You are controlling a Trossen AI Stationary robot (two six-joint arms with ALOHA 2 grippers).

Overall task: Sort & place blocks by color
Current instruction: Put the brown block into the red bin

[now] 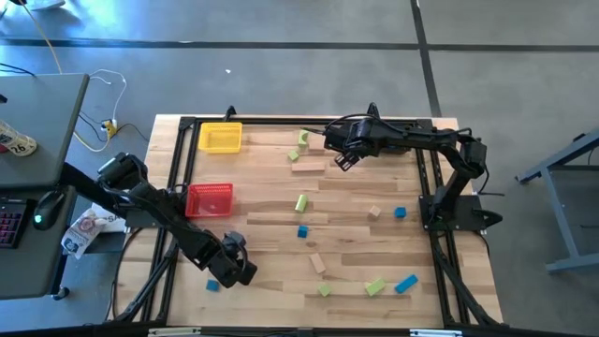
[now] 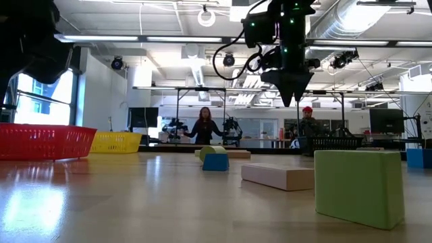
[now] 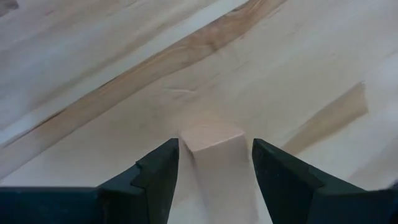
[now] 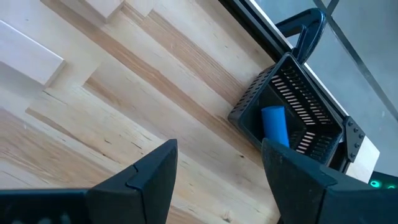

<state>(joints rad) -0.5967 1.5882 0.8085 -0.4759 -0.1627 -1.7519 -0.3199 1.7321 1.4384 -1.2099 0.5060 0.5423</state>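
Here, the left gripper (image 3: pixel 214 168) is closing around a plain tan wooden block (image 3: pixel 214 140), its long axis running out between the fingers, above the table's near-left corner. Farther off, the right gripper (image 1: pixel 343 159) hangs spread above bare table.

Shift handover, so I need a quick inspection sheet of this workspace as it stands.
Surface: pale wooden table, dry, no spills seen.
Job's things: small blue, green and tan blocks scattered loose; yellow mesh bin and red mesh bin at the left edge; black mesh bin holding a blue cylinder.
Clutter: nothing seen on the table.
Grippers: left gripper down at the table, closing around a tan wooden bar; right gripper open, empty.
Cables: yellow and white cable on the floor.
Surroundings: two people far behind the table.
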